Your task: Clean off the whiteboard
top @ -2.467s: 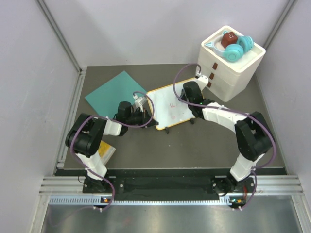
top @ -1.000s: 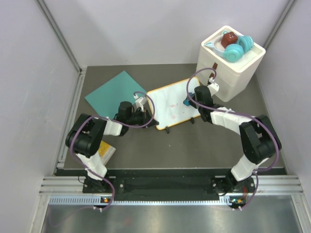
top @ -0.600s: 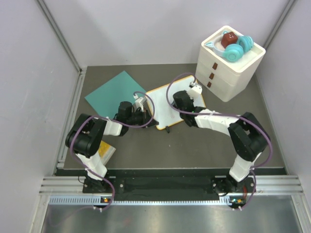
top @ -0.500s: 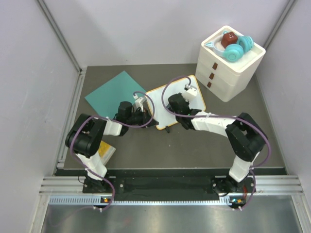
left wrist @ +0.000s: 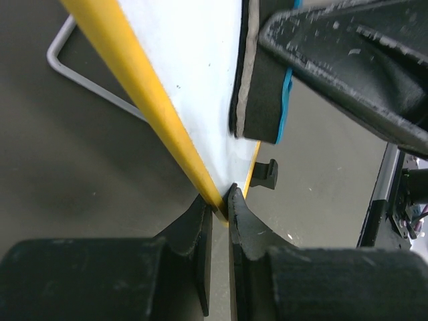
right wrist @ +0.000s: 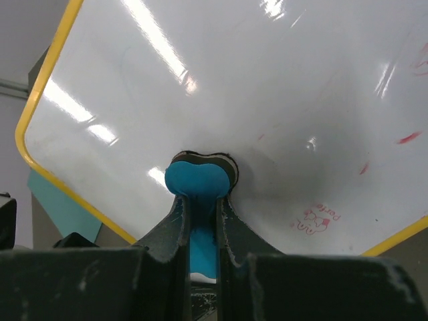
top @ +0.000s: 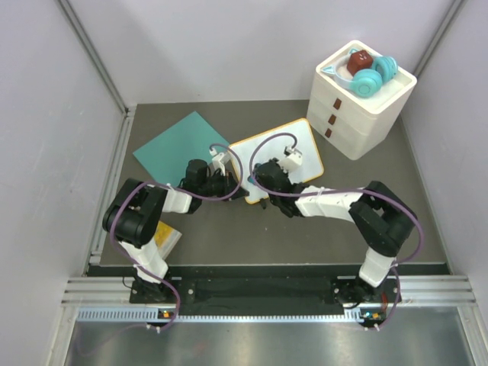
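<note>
Top external view, items listed left to right.

1. Teal sheet (top: 185, 146): lies flat on the dark table (top: 252, 236), far left.
2. Left gripper (left wrist: 219, 202): jaws nearly closed, pinching the yellow frame at the whiteboard's left edge. In the left wrist view the frame runs straight into the gap between the fingertips. A grey wire loop (left wrist: 73, 70) shows behind the board, and a small black foot (left wrist: 267, 174) shows at its lower edge.
3. Whiteboard (top: 305, 143): sits mid-table, between the teal sheet and the drawer unit, with its far left corner just beside the sheet. Its glossy face is mostly clean. In the right wrist view a few red marks (right wrist: 408, 138) show near the right side.
4. Right gripper (right wrist: 198, 208): jaws narrow, clamped on a blue-backed eraser (right wrist: 198, 179). The eraser's dark pad is pressed against the left part of the board face.
5. White drawer unit (top: 354, 114): stands far right, apart from the board. Teal headphones (top: 374, 76) and a red-brown object (top: 361, 59) rest on top.
</note>
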